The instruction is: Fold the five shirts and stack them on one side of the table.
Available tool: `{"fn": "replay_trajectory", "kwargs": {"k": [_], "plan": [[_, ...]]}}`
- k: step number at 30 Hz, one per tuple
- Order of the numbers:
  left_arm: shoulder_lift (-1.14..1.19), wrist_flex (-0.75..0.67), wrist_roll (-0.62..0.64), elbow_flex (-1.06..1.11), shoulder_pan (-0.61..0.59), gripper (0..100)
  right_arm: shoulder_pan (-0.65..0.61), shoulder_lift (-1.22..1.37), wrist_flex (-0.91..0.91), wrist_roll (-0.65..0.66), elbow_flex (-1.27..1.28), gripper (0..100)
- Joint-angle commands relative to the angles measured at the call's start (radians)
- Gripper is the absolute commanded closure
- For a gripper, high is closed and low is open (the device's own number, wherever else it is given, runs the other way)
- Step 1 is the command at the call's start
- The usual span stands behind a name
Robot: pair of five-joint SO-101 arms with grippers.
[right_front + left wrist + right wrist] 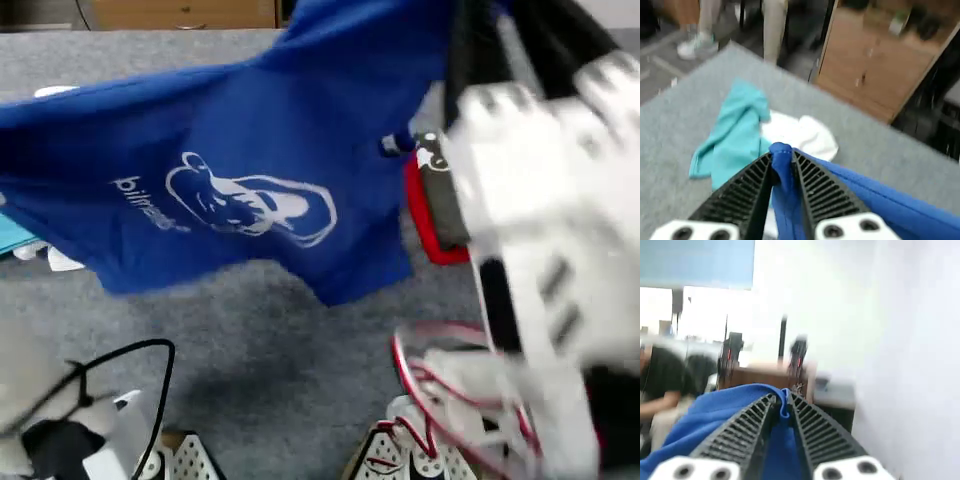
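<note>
A blue shirt (240,170) with a white print hangs spread in the air above the grey table (260,340), held up at two corners. My left gripper (782,157) is shut on one corner of the blue shirt (785,175), above the table. My right gripper (781,402) is shut on another fold of the blue shirt (715,415), raised high and pointing out into the room. On the table beyond the left gripper lie a crumpled teal shirt (735,130) and a white shirt (800,135). A red and black garment (435,215) lies behind the blue shirt's right edge.
A white arm (540,230) looms large at the right of the high view. A black cable (120,370) loops at the lower left. A wooden cabinet (880,65) stands past the table's far edge.
</note>
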Motion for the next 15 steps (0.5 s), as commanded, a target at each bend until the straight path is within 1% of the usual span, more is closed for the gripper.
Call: {"fn": "replay_trajectory", "kwargs": {"k": [1, 5, 7, 9, 12, 15], "plan": [[-0.012, 0.009, 0.020, -0.169, 0.003, 98, 0.024, -0.087, -0.032, -0.008, -0.008, 99.7], [-0.016, 0.011, 0.015, -0.281, -0.002, 98, 0.022, -0.142, -0.032, 0.046, -0.008, 99.7], [-0.051, 0.012, 0.012, -0.298, -0.003, 98, 0.021, -0.168, -0.032, 0.063, -0.010, 99.7], [-0.127, 0.014, -0.021, -0.282, -0.003, 98, 0.021, -0.206, -0.032, 0.066, -0.008, 99.8], [-0.292, 0.014, -0.055, -0.172, -0.002, 98, 0.021, -0.262, -0.034, 0.068, -0.008, 99.8], [-0.473, 0.014, -0.055, 0.035, 0.008, 98, 0.025, -0.298, -0.075, 0.068, -0.008, 99.8]]}}
